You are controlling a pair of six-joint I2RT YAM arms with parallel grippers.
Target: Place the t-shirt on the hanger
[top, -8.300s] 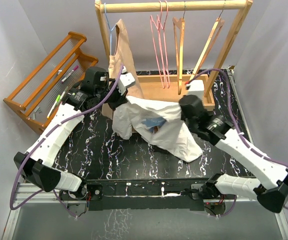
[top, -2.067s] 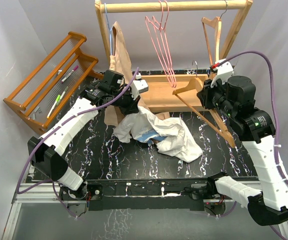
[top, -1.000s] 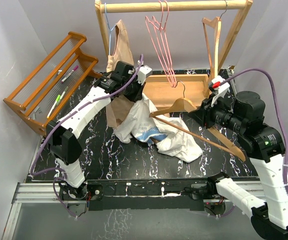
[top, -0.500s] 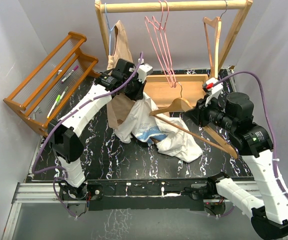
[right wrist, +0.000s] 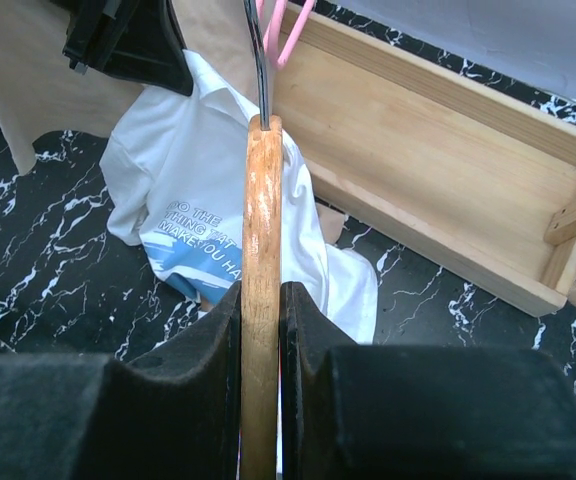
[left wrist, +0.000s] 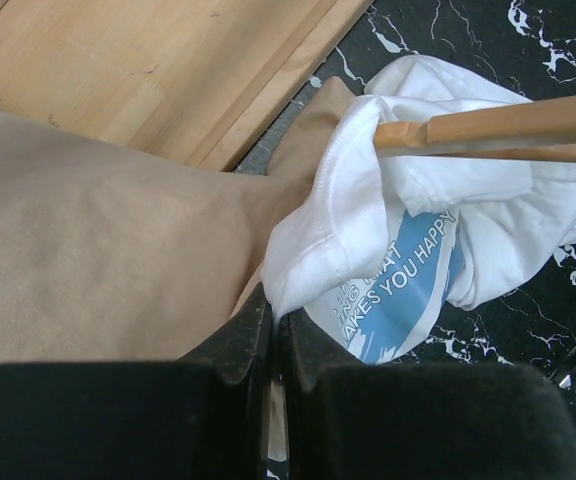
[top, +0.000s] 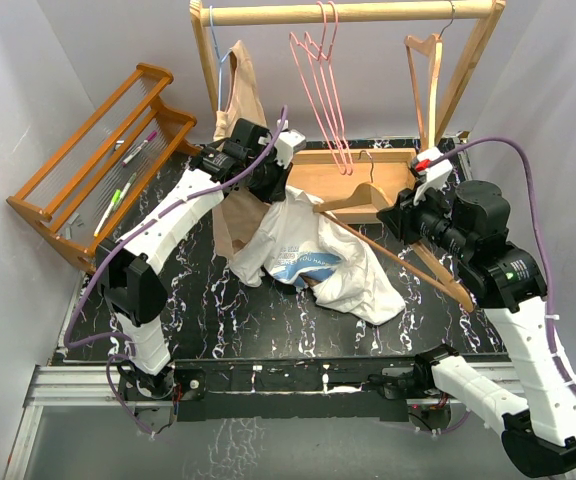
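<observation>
Wooden hanger [top: 360, 198] has shifted farther from the arm bases in the last half second. Its tip now pokes into a hemmed opening of the white t-shirt [top: 298, 235], just ahead of the left gripper [left wrist: 273, 312], which is pinched on soft, bunched cotton. Right gripper [right wrist: 260, 300] clamps the smooth varnished bar. Threading looks begun.

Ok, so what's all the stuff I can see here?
t-shirt: one, white with blue print, crumpled mid-table
wooden hanger: one, light wood, tip touching the t-shirt
pink hangers: a few, on the rail
spare hanger: one, light wood, rail's right end
garment: one, beige, rail's left end
clothes rack: one, light wood, at back
side rack: one, orange wood, left, holding pens
table: one, black marbled
left gripper: one, black, shut on the t-shirt
right gripper: one, black, shut on the wooden hanger
</observation>
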